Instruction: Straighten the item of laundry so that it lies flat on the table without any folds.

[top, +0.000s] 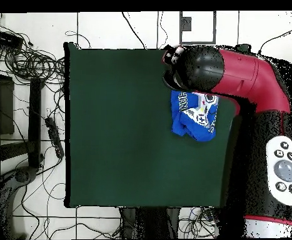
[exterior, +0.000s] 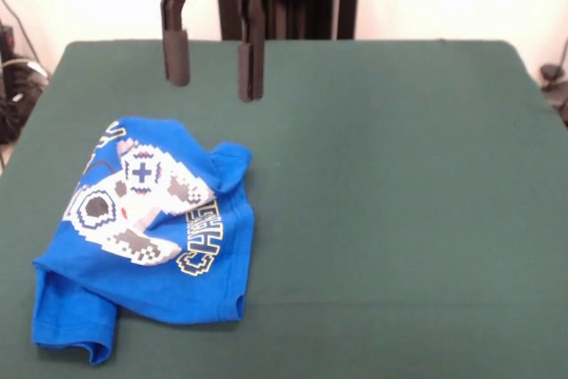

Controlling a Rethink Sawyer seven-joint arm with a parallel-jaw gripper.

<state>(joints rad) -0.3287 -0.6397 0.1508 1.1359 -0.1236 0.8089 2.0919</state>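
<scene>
The item of laundry [exterior: 146, 237], a bright blue T-shirt with a white-grey controller print and yellow-outlined letters, lies crumpled and folded over itself at the front left of the table [exterior: 382, 219]. In the overhead view the shirt [top: 195, 117] shows partly under the red arm [top: 236, 72], near the right edge of the table [top: 129, 137]. My gripper [exterior: 213, 64] hangs above the front right edge of the shirt, fingers [exterior: 177, 55] apart and open, holding nothing. It does not touch the shirt.
Green cloth stretches wide to the right of the shirt in the front view. Cables and a power strip [top: 53, 134] lie on the floor beside the table's left edge in the overhead view.
</scene>
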